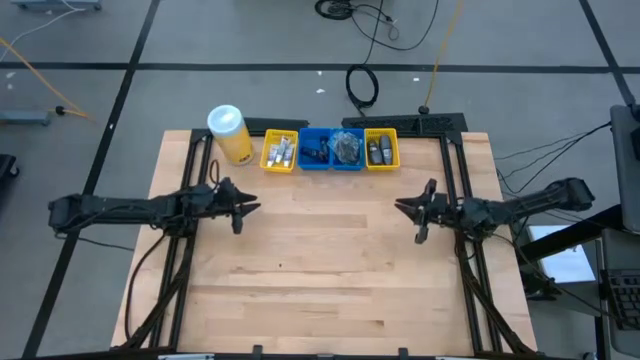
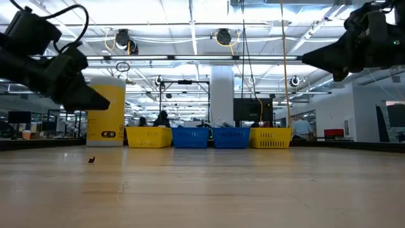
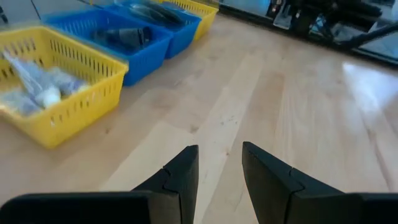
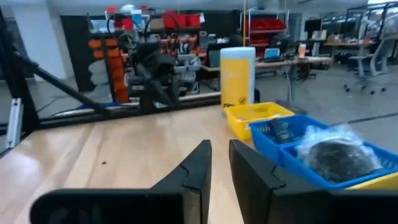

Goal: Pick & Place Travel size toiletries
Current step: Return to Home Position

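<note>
High view: the left gripper (image 1: 250, 208) hangs over the table (image 1: 330, 290) at middle left of the frame. The right gripper (image 1: 403, 207) hangs at middle right. They face each other and are well apart.

The travel size toiletries (image 1: 347, 148) lie in a row of four bins at upper centre. There are white tubes (image 1: 281, 152) in the left yellow bin (image 1: 279, 169), dark pieces in the two blue bins (image 1: 316, 167), and dark grey bottles (image 1: 379, 151) in the right yellow bin (image 1: 383, 166). A yellow canister (image 1: 229, 133) stands just left of the row.

Low view: the grippers hover in the upper corners, clear of the tabletop. The bins line the far edge at centre, with the canister to their left.

Left wrist view: the left gripper's jaws are spread, with only bare wood between them. The bins sit at upper left.

Right wrist view: the right gripper's jaws stand slightly apart and hold nothing. The bins are at lower right, with the canister above them.
</note>
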